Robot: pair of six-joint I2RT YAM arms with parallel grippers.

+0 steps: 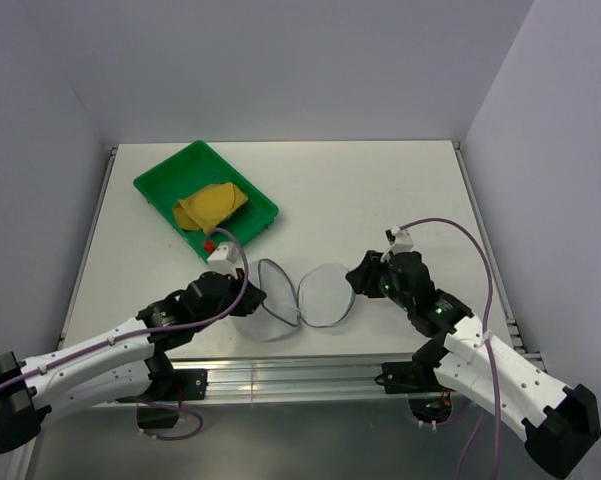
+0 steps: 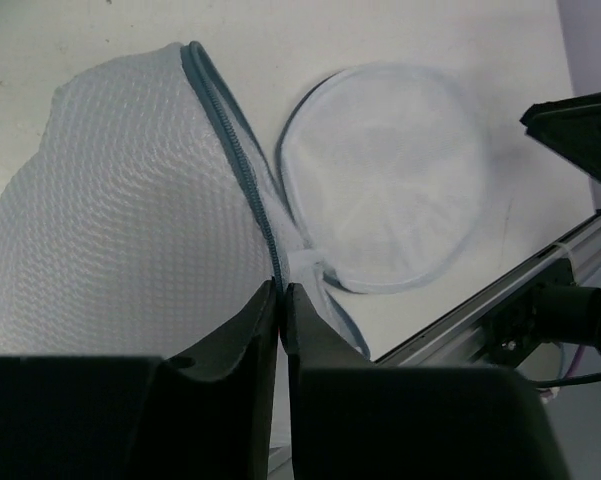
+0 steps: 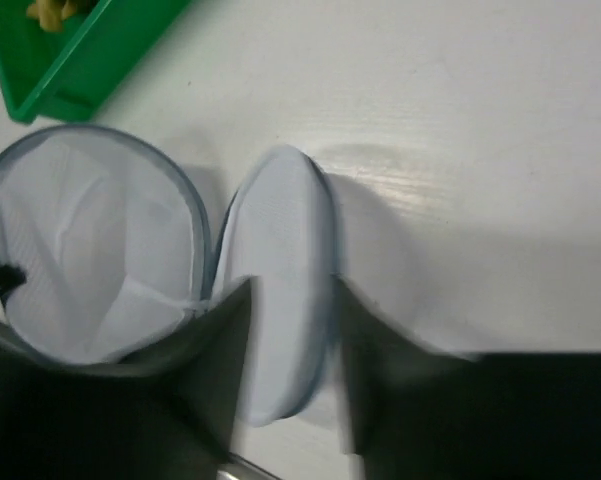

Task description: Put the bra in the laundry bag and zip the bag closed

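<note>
The mustard-yellow bra (image 1: 212,205) lies in the green tray (image 1: 160,180) at the back left. The white mesh laundry bag (image 1: 280,300) lies unzipped near the table's front edge, its two round halves spread side by side. My left gripper (image 1: 252,296) is on the left half (image 2: 120,200), its jaws (image 2: 282,290) shut on the grey zipper rim (image 2: 230,130). My right gripper (image 1: 358,277) is at the right half; in the right wrist view the gripper (image 3: 290,300) stands open with that half (image 3: 280,250) between its blurred fingers. The bag's other half (image 3: 90,260) shows empty.
The tray's corner (image 3: 90,50) lies just beyond the bag, a scrap of yellow (image 3: 50,12) inside it. An aluminium rail (image 2: 500,290) runs along the table's near edge, just in front of the bag. White walls enclose the table.
</note>
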